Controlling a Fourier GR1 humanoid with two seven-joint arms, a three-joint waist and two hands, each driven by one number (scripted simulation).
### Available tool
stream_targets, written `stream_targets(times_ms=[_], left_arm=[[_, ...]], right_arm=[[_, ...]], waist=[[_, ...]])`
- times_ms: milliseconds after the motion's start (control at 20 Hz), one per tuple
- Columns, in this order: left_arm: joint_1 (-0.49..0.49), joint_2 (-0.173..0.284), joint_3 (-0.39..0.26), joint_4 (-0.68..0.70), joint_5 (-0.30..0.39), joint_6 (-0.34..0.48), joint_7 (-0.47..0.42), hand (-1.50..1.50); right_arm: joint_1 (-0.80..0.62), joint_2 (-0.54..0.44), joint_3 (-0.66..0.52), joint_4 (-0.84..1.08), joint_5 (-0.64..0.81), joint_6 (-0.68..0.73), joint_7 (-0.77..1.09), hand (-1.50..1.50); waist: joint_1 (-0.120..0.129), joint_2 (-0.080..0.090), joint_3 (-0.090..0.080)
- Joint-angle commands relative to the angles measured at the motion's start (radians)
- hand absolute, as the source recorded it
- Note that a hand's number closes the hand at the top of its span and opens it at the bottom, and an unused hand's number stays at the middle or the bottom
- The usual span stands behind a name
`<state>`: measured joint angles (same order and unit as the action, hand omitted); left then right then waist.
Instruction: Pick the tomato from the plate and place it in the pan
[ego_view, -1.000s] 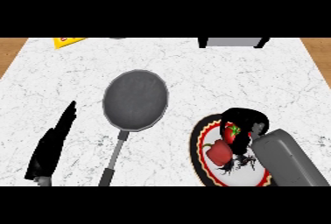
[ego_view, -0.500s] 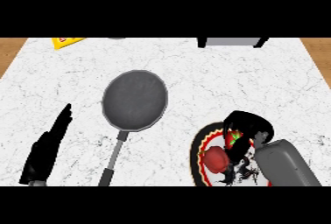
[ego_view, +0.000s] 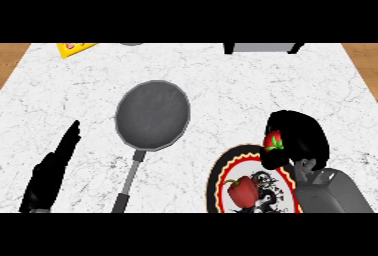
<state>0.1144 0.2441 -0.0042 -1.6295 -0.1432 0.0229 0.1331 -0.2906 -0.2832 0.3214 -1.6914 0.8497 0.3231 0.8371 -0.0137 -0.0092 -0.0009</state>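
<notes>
**Red tomato in the right hand's curl, above the plate's far edge**

Red and glossy, the tomato (ego_view: 275, 141) reads as a small, light, round fruit with a smooth skin, so I judge it slippery and somewhat soft: it should bruise if squeezed hard and roll if set down carelessly. The safest hold is probably around its widest part, fingers on one side and thumb on the other, with the green stalk end left free.

That is roughly how it sits now. The right hand (ego_view: 299, 137) has its black fingers curled round the fruit, which peeks out on the hand's inner, left side, its green cap facing the wrist. Most of the tomato is hidden by the fingers, so how much of it they cover cannot be told.

Tomato and hand show past the far rim of the plate (ego_view: 219, 172), which lies just below and to the left of the hand. A red pepper (ego_view: 240, 191) rests on the plate, nearer the wrist than the fingertips.

Well off to the hand's left and a little farther out lies the pan (ego_view: 153, 115), its handle pointing back toward the robot.

At the lower left, the left hand (ego_view: 50, 172) rests with straight fingers.
</notes>
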Motion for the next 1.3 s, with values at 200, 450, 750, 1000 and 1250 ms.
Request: stream_targets(times_ms=[200, 450, 750, 1000, 1250], left_arm=[[-0.038, -0.006, -0.014, -0.039, -0.01, -0.006, 0.054, 0.0], [-0.075, -0.012, 0.0, 0.062, -0.024, -0.007, 0.004, 0.0], [-0.063, -0.024, -0.012, -0.006, -0.026, -0.016, 0.045, 0.0], [-0.056, -0.035, -0.022, 0.026, -0.044, -0.013, -0.003, 0.0], [-0.109, -0.02, -0.016, 0.056, -0.029, -0.048, 0.012, 0.0]], right_arm=[[-0.119, -0.004, 0.094, -0.11, 0.238, -0.219, -0.088, 1.5], [-0.341, 0.185, 0.094, 0.035, 0.247, -0.244, -0.051, 1.5], [-0.479, 0.279, 0.076, 0.273, 0.135, -0.355, -0.069, 1.5], [-0.621, 0.282, 0.046, 0.582, -0.016, -0.53, -0.116, 1.5], [-0.706, 0.283, 0.141, 0.826, -0.172, -0.666, -0.18, 1.5]], waist=[[0.021, 0.008, 0.001], [0.029, 0.013, 0.0], [0.034, 0.012, 0.001], [0.055, 0.019, 0.001], [0.087, 0.027, 0.0]])
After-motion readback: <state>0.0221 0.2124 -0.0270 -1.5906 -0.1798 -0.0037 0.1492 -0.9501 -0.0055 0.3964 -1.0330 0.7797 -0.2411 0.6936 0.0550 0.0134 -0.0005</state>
